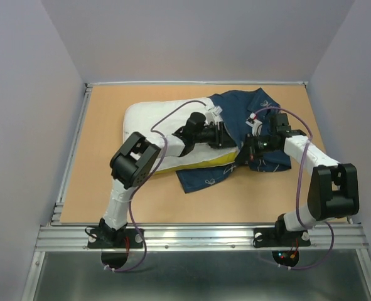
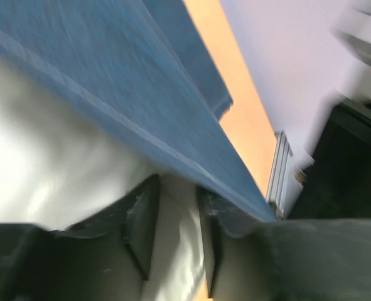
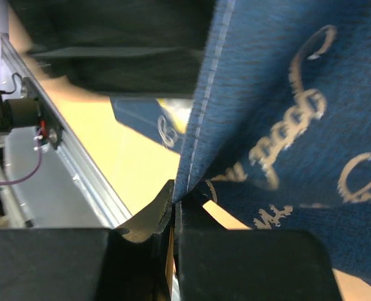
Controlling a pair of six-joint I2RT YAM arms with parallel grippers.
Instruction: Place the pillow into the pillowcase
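The white pillow [image 1: 144,119] with its yellow band [image 1: 201,163] lies mid-table, its right end under the navy pillowcase [image 1: 241,110]. My left gripper [image 1: 226,135] reaches over the pillow to the case's opening. In the left wrist view it [image 2: 176,226] is shut on a fold of white pillow fabric [image 2: 59,157], with the blue case edge [image 2: 141,113] draped just above. My right gripper [image 1: 241,153] is shut on the hem of the pillowcase [image 3: 279,94], pinching the stitched edge [image 3: 174,207] and holding it off the table.
The wooden tabletop [image 1: 97,194] is bounded by a metal rail [image 1: 198,235] at the near edge and grey walls on three sides. A flap of the case [image 1: 204,179] lies in front of the pillow. Purple cables loop over both arms.
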